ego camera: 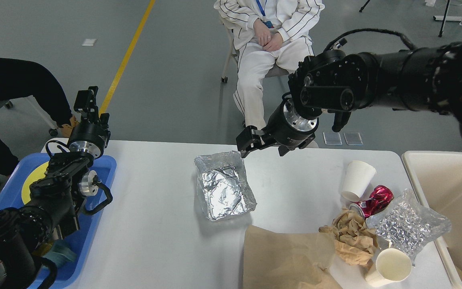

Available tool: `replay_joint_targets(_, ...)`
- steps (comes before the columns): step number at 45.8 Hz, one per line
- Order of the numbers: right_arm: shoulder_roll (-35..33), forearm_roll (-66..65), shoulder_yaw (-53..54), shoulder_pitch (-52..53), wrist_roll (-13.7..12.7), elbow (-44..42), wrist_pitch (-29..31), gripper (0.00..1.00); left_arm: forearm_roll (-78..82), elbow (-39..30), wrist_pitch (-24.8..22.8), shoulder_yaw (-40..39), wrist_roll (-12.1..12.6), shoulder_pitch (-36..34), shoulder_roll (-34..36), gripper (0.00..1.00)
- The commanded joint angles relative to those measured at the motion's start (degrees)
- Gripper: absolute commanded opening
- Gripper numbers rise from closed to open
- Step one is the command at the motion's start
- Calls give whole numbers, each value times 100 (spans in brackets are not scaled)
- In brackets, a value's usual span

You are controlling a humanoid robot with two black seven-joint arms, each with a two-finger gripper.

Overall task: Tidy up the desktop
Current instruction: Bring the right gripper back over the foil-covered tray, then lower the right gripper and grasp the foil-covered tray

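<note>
Most of the tidying is ahead of me, I judge: the surface (159, 224) stretches white across the middle of my view and a lot of litter sits on it. Dead centre lies an empty foil tray (223, 192), and my right tool (248, 143) hangs high up, near its far right corner in my view, tips dark and spread wide apart, and I see nothing in them. Off to the right, the clutter: a tipped paper cup (357, 181), a crushed red can (375, 200) just beside it, crumpled brown paper (351, 237), a clear crinkly bag (408, 222) lying against the beige bin (439, 168), a second paper cup (390, 266) near the front edge, and a flat brown sheet (283, 257) running off the near edge. The bin looks nearly empty, only a scrap low inside. My left tool (88, 99) is raised over the far end of the blue tray (108, 168), carrying nothing I can make out, its gap unreadable. Room-wise, the stretch between blue tray and foil tray is bare, good space to move; the right side is crowded, and the bin's rim sits close to the pile.
</note>
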Motion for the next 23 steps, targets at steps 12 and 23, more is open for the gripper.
replay_joint_targets(12, 557, 11, -20, -1896, -2, -591, -1908, 100, 2, 0, -1, 0, 0, 0, 0, 97)
replay_joint_targets(23, 566, 11, -29, -2537, -2, -793, -2338, 100, 2, 0, -1, 0, 0, 0, 0, 97)
